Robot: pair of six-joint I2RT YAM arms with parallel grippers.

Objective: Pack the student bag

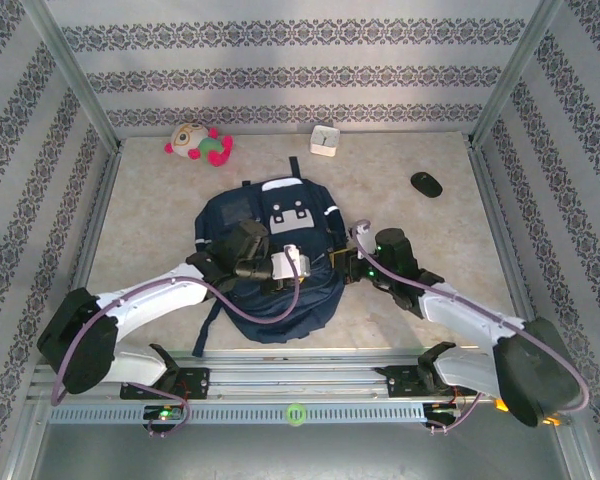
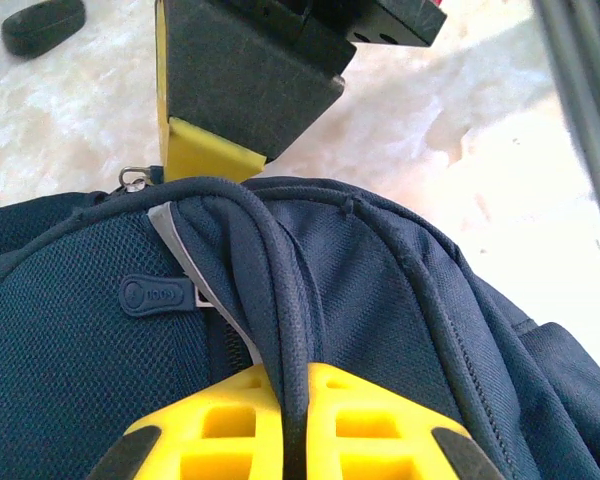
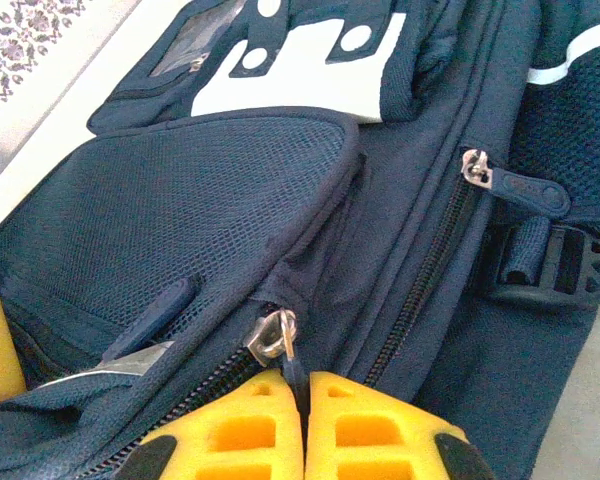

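Observation:
The student bag (image 1: 265, 285), a navy backpack with white buckle patches, lies flat in the middle of the table. My left gripper (image 1: 318, 262) reaches over it from the left. In the left wrist view this gripper (image 2: 292, 372) is shut on a raised fold of the bag's fabric (image 2: 280, 270) beside a zipper. My right gripper (image 1: 346, 260) meets it from the right. In the right wrist view the right gripper (image 3: 302, 378) is shut on the dark pull tab hanging from a metal zipper slider (image 3: 272, 338) below a mesh pocket (image 3: 190, 190).
A plush toy (image 1: 198, 143) and a small white box (image 1: 324, 140) sit at the back of the table. A black oval object (image 1: 426, 183) lies at the back right. Patterned walls and metal frame posts enclose the table.

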